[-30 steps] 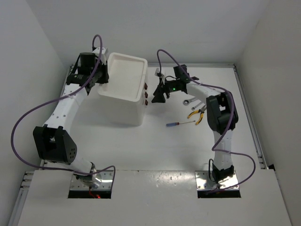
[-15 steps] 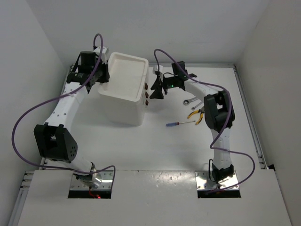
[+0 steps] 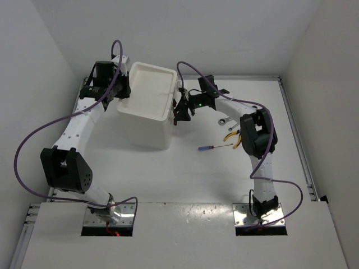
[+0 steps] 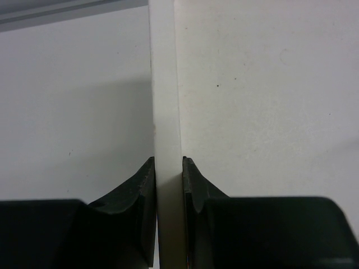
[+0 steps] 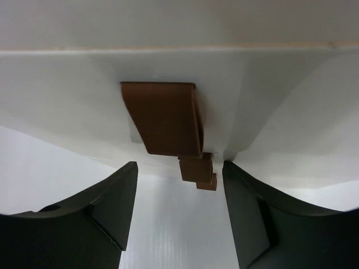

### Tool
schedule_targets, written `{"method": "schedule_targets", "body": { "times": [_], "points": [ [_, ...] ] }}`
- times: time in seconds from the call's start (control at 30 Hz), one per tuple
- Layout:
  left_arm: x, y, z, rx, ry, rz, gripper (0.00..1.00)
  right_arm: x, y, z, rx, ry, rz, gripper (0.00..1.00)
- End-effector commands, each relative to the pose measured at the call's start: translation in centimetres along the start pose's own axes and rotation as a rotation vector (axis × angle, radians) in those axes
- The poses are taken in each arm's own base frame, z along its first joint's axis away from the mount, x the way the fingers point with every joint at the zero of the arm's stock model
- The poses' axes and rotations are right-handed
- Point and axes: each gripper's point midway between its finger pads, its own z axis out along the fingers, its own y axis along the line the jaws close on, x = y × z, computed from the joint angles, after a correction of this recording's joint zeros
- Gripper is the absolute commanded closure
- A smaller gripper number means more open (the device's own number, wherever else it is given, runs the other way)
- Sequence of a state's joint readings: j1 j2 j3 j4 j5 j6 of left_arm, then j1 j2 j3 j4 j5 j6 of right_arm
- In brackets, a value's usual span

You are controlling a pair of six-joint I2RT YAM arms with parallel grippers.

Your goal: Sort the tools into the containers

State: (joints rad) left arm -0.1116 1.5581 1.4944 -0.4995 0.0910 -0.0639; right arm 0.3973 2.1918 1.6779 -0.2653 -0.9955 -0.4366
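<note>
Two grippers share the step in hand, which appears to be opening the middle drawer so that a tool can go in.

1. Left gripper (image 4: 168, 163): the jaws are clamped on the thin upright rim (image 4: 165, 84) of the white boxy plastic cabinet (image 3: 145, 131), at the left edge of its shallow tray-shaped top. Hold this clamp firm. It should stop the cabinet sliding when the drawer is pulled.

2. Right gripper (image 5: 179, 166): the jaws stand apart and hold nothing, facing the cabinet's right side. The small red-brown top drawer handle (image 5: 162, 117) lies ahead of the fingertips, not yet between them, and slightly left of centre. Two lower handles (image 5: 196, 167) show beneath it. Centre on the middle handle and advance until the pads bracket it, then close and pull straight out along the drawer's travel. An oblique pull may jam the drawer or slip off the handle.

3. Tools: none is sorted yet. A silver wrench (image 3: 224, 120), the yellow-handled pliers (image 3: 235, 138) and the thin screwdriver with blue-red handle (image 3: 215, 148) lie on the white table (image 3: 140, 174), right of the cabinet and apart from it. Route the pull clear of them.
</note>
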Motion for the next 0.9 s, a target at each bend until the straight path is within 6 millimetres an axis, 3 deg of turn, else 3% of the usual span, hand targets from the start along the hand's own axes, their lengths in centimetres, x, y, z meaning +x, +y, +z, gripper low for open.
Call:
{"method": "schedule_targets", "body": {
  "times": [0.0,0.03,0.17,0.27,0.33,0.47,0.5,0.57,0.77,0.8,0.87],
  "points": [
    [6.4,-1.9,1.5,0.099,0.216,-0.015,0.95,-4.1,-0.8,0.5,0.022,-0.071,-0.110,0.41],
    [6.4,-1.9,1.5,0.099,0.216,-0.015,0.95,-4.2,-1.0,0.5,0.032,-0.072,-0.107,0.45],
    [6.7,-1.9,1.6,0.099,0.217,-0.015,0.95,-4.5,-2.9,0.4,0.133,-0.071,-0.090,0.82],
    [6.7,-1.9,1.6,0.099,0.217,-0.015,0.95,-4.4,-3.1,0.4,0.145,-0.074,-0.081,0.94],
    [6.9,-1.9,1.8,0.098,0.218,-0.026,0.96,-3.8,-2.9,0.5,0.140,-0.064,-0.074,0.95],
    [6.5,-1.6,1.5,0.089,0.207,-0.041,1.00,-4.4,-2.2,-0.8,0.140,-0.058,-0.100,1.00],
    [6.5,-1.6,1.5,0.089,0.207,-0.041,1.00,-3.4,-2.0,-1.2,0.140,-0.044,-0.087,1.00],
    [6.5,-1.7,1.3,0.087,0.200,-0.059,1.00,-3.8,-1.5,-2.2,0.149,-0.042,-0.110,1.00],
    [6.2,-1.2,1.4,0.048,0.182,-0.086,1.00,-1.9,-0.8,-5.0,0.175,-0.009,-0.106,1.00],
    [5.9,-1.2,1.1,0.048,0.173,-0.085,1.00,-0.9,-0.7,-5.3,0.170,-0.001,-0.088,1.00],
    [5.9,-1.0,1.1,0.036,0.173,-0.093,1.00,-1.3,-0.6,-6.3,0.185,-0.003,-0.098,1.00]
  ]
}}
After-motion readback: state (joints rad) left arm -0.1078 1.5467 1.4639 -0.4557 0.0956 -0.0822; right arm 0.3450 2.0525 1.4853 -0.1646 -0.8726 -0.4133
